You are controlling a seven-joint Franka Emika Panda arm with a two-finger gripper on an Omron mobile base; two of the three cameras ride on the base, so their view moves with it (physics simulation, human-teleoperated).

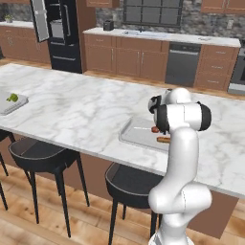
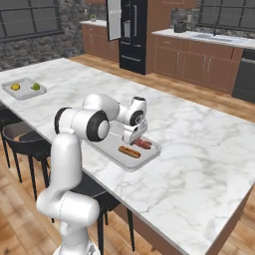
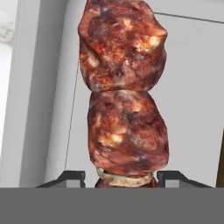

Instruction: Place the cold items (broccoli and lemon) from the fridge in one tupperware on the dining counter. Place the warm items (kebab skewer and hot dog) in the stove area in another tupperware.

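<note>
1. The kebab skewer is seen between the two fingertips of the end effector, which is half open and closed on it.
2. The skewer is held low inside a grey tray near the tabletop's front edge.
3. A hot dog lies in the same tray, just beside the skewer.
4. A second tray at the tabletop's far left end holds a lemon and broccoli.

Near tub on marble counter: hot dog at its 5 o'clock, kebab at 12, under gripper. Far tub, 10 o'clock: lemon, broccoli.
</note>
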